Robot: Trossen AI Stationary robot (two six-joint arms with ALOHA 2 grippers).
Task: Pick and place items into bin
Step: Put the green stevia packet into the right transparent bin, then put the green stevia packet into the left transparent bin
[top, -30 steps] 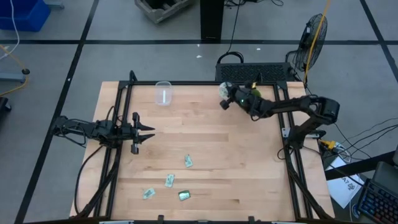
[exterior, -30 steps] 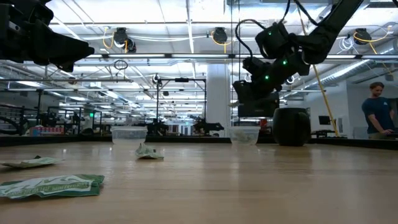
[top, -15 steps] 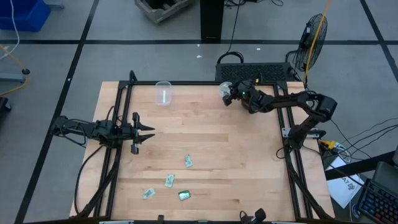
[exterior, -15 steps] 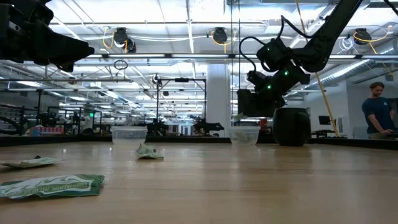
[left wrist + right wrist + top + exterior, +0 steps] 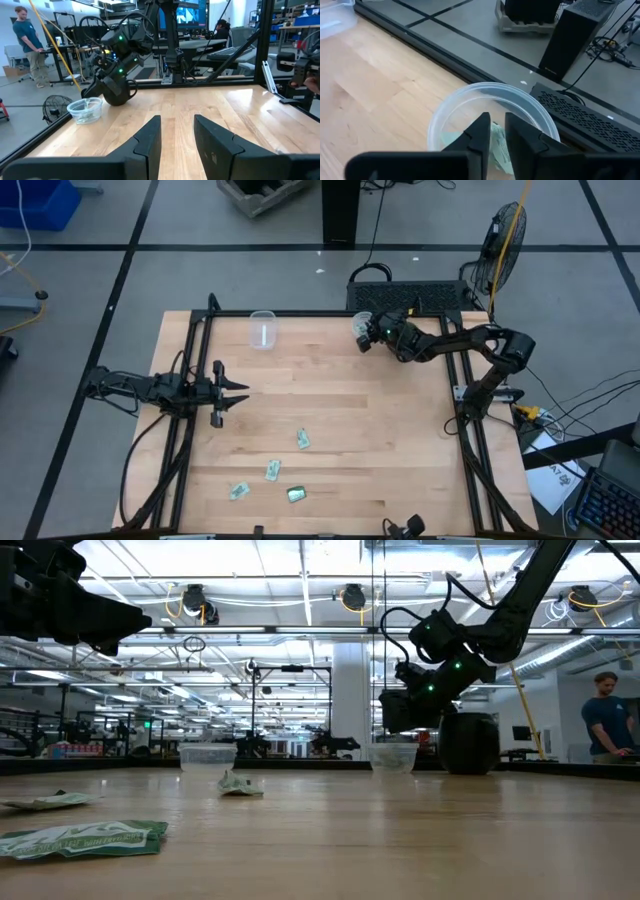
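My right gripper (image 5: 363,332) hangs over the clear round bin (image 5: 490,107) at the table's far edge, its fingers opening above a pale mint packet (image 5: 498,144). More pale green shows inside the bin (image 5: 451,137). Three pale packets (image 5: 303,440) (image 5: 272,471) (image 5: 238,491) and a darker green one (image 5: 296,494) lie flat on the near part of the table. My left gripper (image 5: 240,392) is open and empty at the table's left side. A second clear bin (image 5: 262,330) looks empty. My right gripper has let go of the pale mint packet, coming from above and slanting toward the far edge. The packet shows in the narrow gap (image 5: 498,136) over the bin's opening.
Black frame rails (image 5: 190,430) run along the table's left and right sides. A fan (image 5: 505,240) and a dark box (image 5: 410,298) stand beyond the far edge. A person (image 5: 607,715) stands in the room behind. Bare wood lies in the table's middle (image 5: 340,410).
My right gripper has gone toward the table's far edge, ending over the clear bin. My left arm has kept still and the packets on the table have not moved.
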